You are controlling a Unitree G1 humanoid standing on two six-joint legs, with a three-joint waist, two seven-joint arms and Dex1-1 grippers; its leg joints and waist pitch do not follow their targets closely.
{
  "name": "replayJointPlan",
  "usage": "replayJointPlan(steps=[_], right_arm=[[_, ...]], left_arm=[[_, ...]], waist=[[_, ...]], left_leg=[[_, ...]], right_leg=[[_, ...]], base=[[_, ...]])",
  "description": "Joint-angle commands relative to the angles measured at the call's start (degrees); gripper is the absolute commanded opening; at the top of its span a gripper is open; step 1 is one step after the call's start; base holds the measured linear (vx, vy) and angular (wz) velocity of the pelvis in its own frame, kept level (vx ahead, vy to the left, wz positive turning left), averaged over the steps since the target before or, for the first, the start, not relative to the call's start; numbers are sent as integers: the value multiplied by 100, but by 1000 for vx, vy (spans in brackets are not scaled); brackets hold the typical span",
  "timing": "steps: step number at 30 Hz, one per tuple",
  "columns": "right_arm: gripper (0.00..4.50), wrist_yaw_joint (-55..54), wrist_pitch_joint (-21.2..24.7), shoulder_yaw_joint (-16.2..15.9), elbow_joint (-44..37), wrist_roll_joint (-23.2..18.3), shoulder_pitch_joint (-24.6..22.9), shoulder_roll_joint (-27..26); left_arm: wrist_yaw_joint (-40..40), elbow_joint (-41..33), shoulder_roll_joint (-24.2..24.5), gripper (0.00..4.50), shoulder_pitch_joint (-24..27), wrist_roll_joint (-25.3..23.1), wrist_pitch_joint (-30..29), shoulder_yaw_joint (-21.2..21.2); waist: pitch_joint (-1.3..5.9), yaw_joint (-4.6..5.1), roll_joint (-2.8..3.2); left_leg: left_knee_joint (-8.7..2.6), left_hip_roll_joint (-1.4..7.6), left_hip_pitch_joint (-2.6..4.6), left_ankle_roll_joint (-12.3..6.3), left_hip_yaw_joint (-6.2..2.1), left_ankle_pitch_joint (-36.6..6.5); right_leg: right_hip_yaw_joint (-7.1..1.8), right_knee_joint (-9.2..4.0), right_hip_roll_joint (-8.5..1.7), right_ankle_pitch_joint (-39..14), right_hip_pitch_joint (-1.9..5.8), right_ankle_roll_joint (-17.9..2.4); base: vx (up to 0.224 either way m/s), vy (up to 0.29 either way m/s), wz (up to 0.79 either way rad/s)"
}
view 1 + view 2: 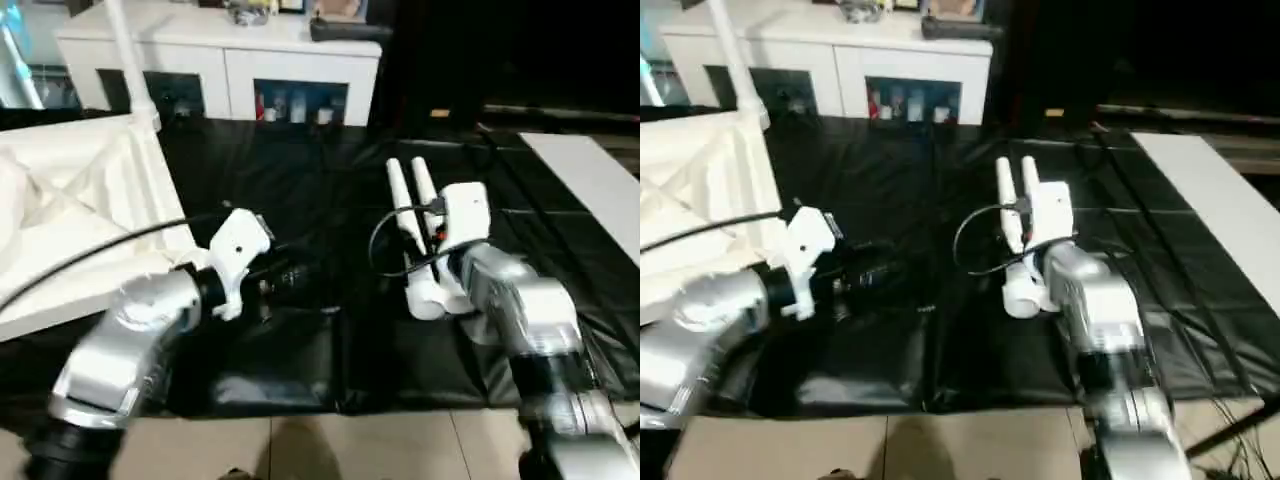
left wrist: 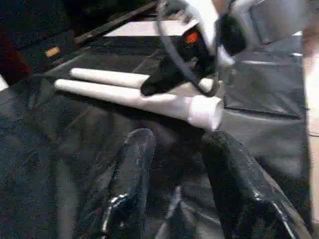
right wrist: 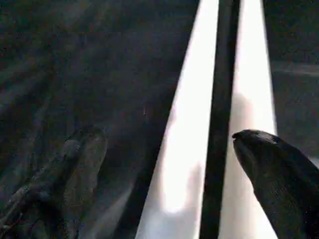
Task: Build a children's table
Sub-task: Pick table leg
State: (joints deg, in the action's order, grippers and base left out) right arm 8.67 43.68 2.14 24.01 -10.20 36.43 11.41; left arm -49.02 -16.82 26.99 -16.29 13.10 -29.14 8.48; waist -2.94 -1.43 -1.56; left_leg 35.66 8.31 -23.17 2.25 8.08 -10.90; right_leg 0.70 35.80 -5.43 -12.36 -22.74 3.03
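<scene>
- Nearest: left gripper, black fingers apart, empty, above black plastic floor sheet.
- Right gripper, fingers spread wide, poised over two long tapered white tube legs lying side by side on the sheet.
- White plastic ribbed tabletop, left of the sheet.
- Farthest: white cabinet with glass doors.

2 table legs are laid side by side on a floor sheet, right of centre. The tabletop is placed at the left, partly on the sheet. A cabinet is set behind the sheet. A flat board is seen at the right, well apart from the legs.
</scene>
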Motion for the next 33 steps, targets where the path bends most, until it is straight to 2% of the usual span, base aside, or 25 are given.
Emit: replayJointPlan(steps=[1,2,4,5,7,8,10,11,12,14,15,17,19,22,29,30,33], right_arm=[[450,-32,147,1,286,109,177,16],[450,49,119,-4,657,88,349,-33],[450,96,89,6,965,82,468,-79],[450,194,72,-43,1297,97,573,-126],[450,206,60,-128,1521,174,641,-128],[450,206,60,-128,1521,174,641,-128],[450,231,19,-135,1655,178,682,-140],[450,311,-40,-77,1927,112,760,-171],[450,329,-41,-75,2022,108,785,-178],[450,347,-95,-88,2173,136,835,-178],[432,374,-170,-87,2408,201,932,-178],[432,389,-196,-75,2577,240,1014,-172],[404,388,-165,-70,2620,242,1044,-165],[382,416,-120,-83,2752,260,1125,-137],[322,464,-265,-46,3147,313,1351,-87],[304,468,-274,-41,3165,314,1365,-85],[287,475,-312,-32,3220,316,1411,-78]], left_arm=[[-132,-146,76,236,-40,52,-128,131],[-225,-261,148,249,-27,128,-203,200],[-235,-314,204,268,-34,125,-212,261],[-202,-349,240,273,-51,55,-180,317],[-150,-355,249,294,-69,8,-130,337],[-150,-355,249,305,-69,8,-130,337],[-159,-368,247,305,-75,31,-171,332],[-174,-453,247,305,-51,43,-244,346],[-175,-482,257,305,-40,24,-248,368],[-160,-503,281,305,-36,3,-239,400],[-136,-520,310,311,-36,0,-236,431],[-124,-533,320,313,-35,22,-250,440],[-114,-534,325,313,-41,6,-235,446],[-108,-521,338,313,-64,-28,-215,459],[-8,-475,383,313,-92,-110,-135,490],[-2,-474,385,313,-92,-115,-130,489],[26,-460,388,313,-96,-147,-103,474]], waist=[[278,34,54],[277,35,40],[278,33,50],[276,40,27],[271,30,48],[273,23,37],[270,13,39],[273,6,10],[267,3,31],[259,10,31],[258,13,32],[248,29,30],[249,24,48],[250,29,40],[235,22,34],[235,25,31],[229,29,28]], left_leg=[[-607,286,202,738,-122,-3037],[-596,283,202,728,-111,-3035],[-599,290,196,725,-111,-3041],[-598,300,202,732,-110,-3122],[-600,310,212,750,-105,-3182],[-595,305,223,743,-90,-3160],[-597,311,230,742,-83,-3137],[-603,317,220,733,-80,-3119],[-601,324,234,750,-76,-3173],[-617,329,235,784,-82,-3285],[-619,329,238,795,-87,-3325],[-627,326,235,811,-101,-3519],[-635,333,262,824,-95,-3578],[-652,335,256,836,-98,-3621],[-631,331,294,796,-81,-3773],[-635,331,288,794,-83,-3786],[-642,330,282,791,-90,-3855]], right_leg=[[-75,-539,-228,-2547,14,-821],[-75,-542,-229,-2631,5,-823],[-71,-551,-239,-2685,7,-817],[-63,-551,-235,-2727,-16,-830],[-64,-558,-237,-2764,-29,-830],[-71,-567,-234,-2754,-40,-836],[-76,-562,-228,-2732,-45,-831],[-73,-550,-232,-2729,-36,-826],[-75,-563,-237,-2758,-56,-829],[-58,-560,-218,-2739,-59,-823],[-55,-557,-216,-2743,-62,-820],[-32,-570,-219,-2886,-59,-794],[-24,-591,-214,-2848,-69,-785],[-15,-581,-202,-2784,-60,-780],[-12,-634,-206,-2991,-120,-729],[-10,-636,-204,-2998,-115,-724],[-1,-639,-203,-3069,-118,-699]], base=[[0,0,0],[0,0,0],[0,0,0],[0,0,0],[0,0,0],[0,0,0],[0,0,0],[0,0,0],[0,0,0],[0,0,0],[0,0,0],[0,0,0],[0,0,0],[0,0,0],[0,0,0],[0,0,0],[0,0,0]])
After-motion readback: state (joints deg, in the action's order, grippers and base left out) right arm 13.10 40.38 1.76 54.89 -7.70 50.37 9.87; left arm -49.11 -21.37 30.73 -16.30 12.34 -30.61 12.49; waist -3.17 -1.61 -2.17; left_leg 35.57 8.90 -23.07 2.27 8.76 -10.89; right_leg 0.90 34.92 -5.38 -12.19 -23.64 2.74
